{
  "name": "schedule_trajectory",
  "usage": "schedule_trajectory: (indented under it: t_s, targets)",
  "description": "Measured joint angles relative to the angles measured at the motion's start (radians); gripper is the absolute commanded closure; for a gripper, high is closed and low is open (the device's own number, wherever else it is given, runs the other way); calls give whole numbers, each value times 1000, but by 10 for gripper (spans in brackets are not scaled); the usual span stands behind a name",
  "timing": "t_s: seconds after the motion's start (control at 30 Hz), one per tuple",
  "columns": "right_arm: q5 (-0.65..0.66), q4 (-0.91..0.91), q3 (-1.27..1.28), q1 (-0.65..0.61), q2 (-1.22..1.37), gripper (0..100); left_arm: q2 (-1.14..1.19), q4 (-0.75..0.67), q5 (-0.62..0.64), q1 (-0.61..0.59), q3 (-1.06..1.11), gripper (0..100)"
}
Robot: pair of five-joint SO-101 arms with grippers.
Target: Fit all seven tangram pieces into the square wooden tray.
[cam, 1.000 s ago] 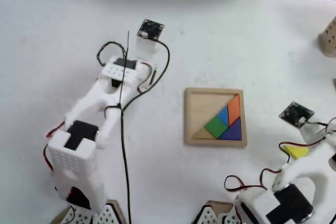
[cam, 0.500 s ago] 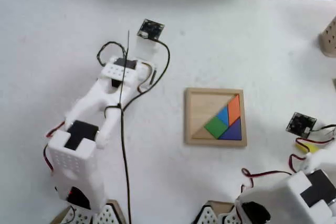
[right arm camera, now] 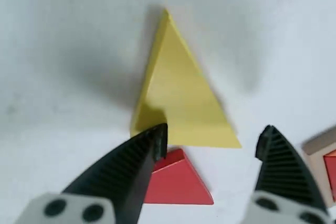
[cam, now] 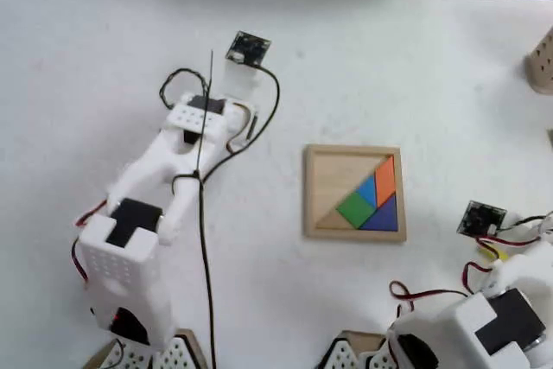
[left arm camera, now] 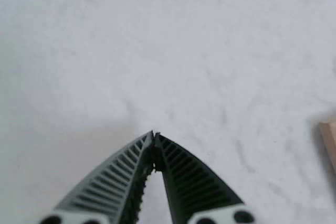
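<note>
The square wooden tray (cam: 333, 174) lies at the middle right of the table and holds orange (cam: 386, 177), blue (cam: 369, 190), green (cam: 354, 208) and purple (cam: 384, 213) pieces in its right half. In the right wrist view my right gripper (right arm camera: 212, 142) is open just above a yellow triangle (right arm camera: 181, 103). One fingertip (right arm camera: 155, 142) overlaps that triangle's corner, and a red triangle (right arm camera: 176, 182) lies beside it. The tray corner (right arm camera: 321, 142) shows close by. My left gripper (left arm camera: 154, 136) is shut on nothing, above bare table to the left of the tray.
The left arm (cam: 155, 187) stretches over the table's left half with a black cable (cam: 205, 239) along it. The right arm (cam: 488, 326) sits at the front right corner. A perforated wooden block (cam: 543, 62) stands at the right edge.
The right arm has drawn back toward the front right corner and its wrist has shifted over the yellow triangle, covering it in the high view. The left arm has not moved.
</note>
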Motion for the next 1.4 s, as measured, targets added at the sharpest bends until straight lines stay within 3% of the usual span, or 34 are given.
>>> schedule_trajectory:
  t_s: [0.53, 0.73, 1.0, 1.4]
  targets:
    - [-862, 23, 2, -399, 0, 713, 0, 0, 0, 0, 0, 976]
    - [-1109, 239, -114, -428, 21, 714, 0, 0, 0, 0, 0, 976]
    - [-1086, 552, -230, -437, 41, 715, 0, 0, 0, 0, 0, 976]
    - [-910, 516, -255, -347, -9, 715, 0, 0, 0, 0, 0, 976]
